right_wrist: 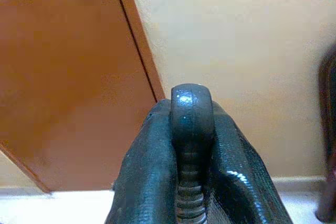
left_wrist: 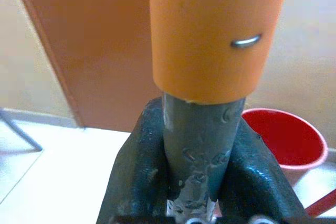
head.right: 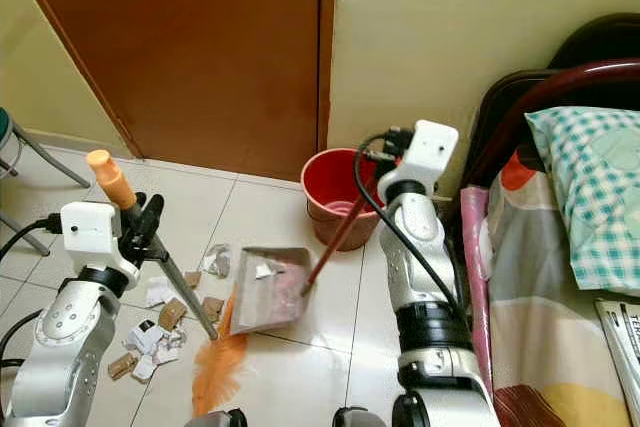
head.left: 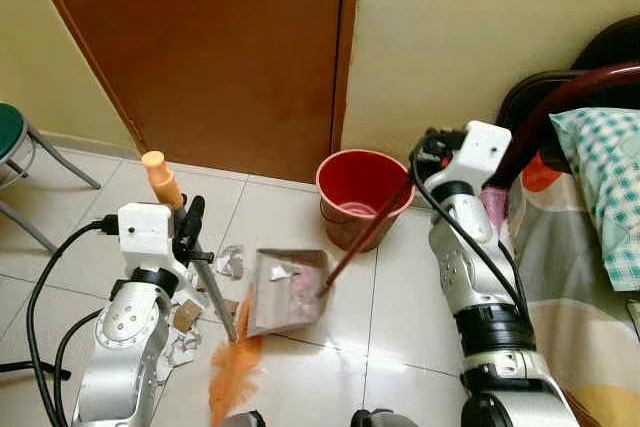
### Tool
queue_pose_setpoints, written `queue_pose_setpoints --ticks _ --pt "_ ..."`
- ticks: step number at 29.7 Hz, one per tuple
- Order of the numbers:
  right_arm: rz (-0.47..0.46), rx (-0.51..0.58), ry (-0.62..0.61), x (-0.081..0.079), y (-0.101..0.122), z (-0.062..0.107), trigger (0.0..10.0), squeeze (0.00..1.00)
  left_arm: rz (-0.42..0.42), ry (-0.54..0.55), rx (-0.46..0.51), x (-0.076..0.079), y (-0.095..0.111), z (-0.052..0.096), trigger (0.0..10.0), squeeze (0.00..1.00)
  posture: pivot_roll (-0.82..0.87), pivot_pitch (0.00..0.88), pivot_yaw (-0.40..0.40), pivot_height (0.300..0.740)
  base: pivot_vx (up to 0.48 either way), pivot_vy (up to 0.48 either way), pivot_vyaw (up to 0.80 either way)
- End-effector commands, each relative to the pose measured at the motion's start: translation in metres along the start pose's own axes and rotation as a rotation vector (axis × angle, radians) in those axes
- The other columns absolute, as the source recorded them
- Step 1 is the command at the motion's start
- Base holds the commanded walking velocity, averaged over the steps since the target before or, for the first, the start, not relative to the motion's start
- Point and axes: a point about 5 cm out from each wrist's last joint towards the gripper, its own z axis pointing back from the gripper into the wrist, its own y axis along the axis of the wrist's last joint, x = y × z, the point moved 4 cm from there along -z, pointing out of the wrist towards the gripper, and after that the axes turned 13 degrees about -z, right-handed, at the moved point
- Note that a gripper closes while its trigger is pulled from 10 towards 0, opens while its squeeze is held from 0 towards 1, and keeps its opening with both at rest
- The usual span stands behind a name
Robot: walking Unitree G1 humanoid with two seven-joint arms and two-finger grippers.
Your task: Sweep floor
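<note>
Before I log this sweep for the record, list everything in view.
broom: one, orange bristles, grey shaft, on floor left of dustpan
dustpan: one, grey, long red handle, on floor before bucket
bucket: one, red, by wall right of door
scraps: many, white and brown, floor left of dustpan, some in it
door: one, brown, shut
stool: one, green seat, far left
bed: one, checked pillow, right
left gripper: shut on broom shaft
right gripper: shut on dustpan handle top
</note>
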Motion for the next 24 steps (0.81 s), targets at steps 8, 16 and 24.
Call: queue_pose_setpoints --ticks 8,16,24 --pt "-0.100 0.161 0.116 -0.052 0.064 -0.028 10.0 0.00 0.029 -0.031 0.022 0.020 0.002 0.003 10.0 0.00 0.08 0.124 -0.011 0.740 0.000 0.000 0.00" --pt "-0.078 0.335 0.129 -0.054 0.131 -0.034 10.0 0.00 0.045 -0.043 0.025 0.027 0.002 0.001 10.0 0.00 0.06 0.126 -0.011 0.740 0.000 0.000 0.00" --pt "0.111 0.524 0.186 -0.067 0.175 -0.023 10.0 0.00 0.064 -0.084 0.037 0.041 0.006 -0.003 10.0 0.00 0.05 0.126 -0.002 0.740 0.000 0.000 0.00"
